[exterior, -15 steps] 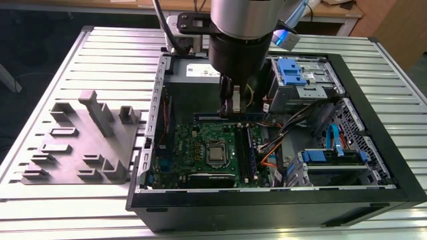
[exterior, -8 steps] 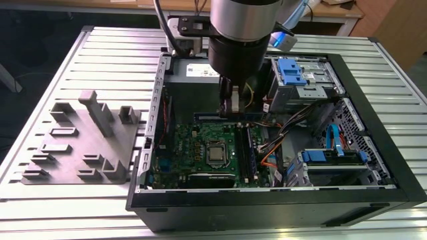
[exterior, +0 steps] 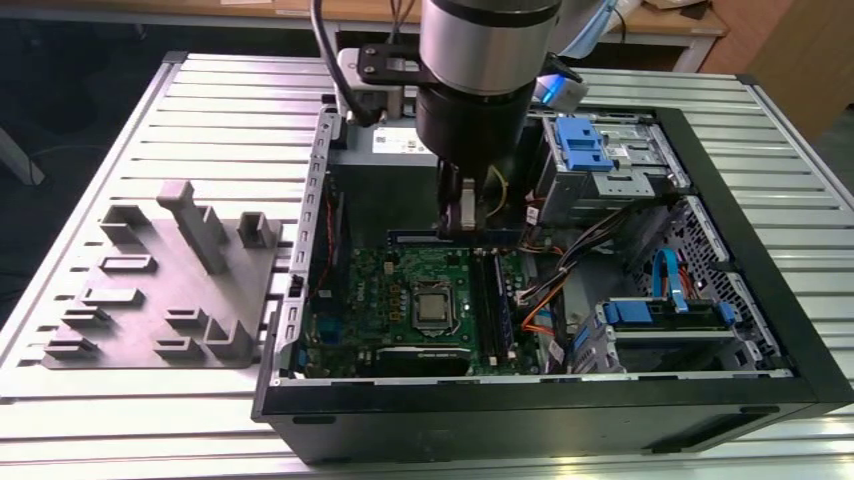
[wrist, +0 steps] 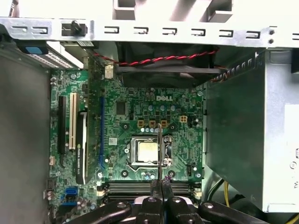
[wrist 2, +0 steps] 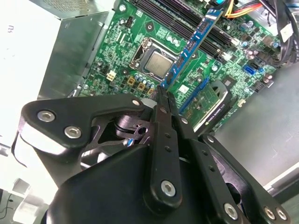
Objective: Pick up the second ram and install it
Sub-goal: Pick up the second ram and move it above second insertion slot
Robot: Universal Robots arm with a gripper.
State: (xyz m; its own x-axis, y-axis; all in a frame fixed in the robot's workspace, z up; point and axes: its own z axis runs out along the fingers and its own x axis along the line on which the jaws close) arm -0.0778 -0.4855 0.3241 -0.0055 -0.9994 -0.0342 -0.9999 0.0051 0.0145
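The arm [exterior: 487, 60] reaches almost straight down into the open computer case [exterior: 767, 260], with its pincer [exterior: 461, 222] low over the far end of the green motherboard [exterior: 394, 300]. The jaws are drawn narrow and clamp the second ram [wrist 2: 191, 44], which juts out past the fingertips above the board. In the first wrist view the stick shows edge-on over the silver processor [wrist: 147, 151], lying crosswise to the black memory slots [wrist: 131, 187]. The case lies on its side on a slatted metal bench [exterior: 160, 420]. At the exterior view's left, a grey block with upright posts [exterior: 160, 290] rests on the bench beside the case. Wooden furniture [exterior: 681, 22] stands behind.
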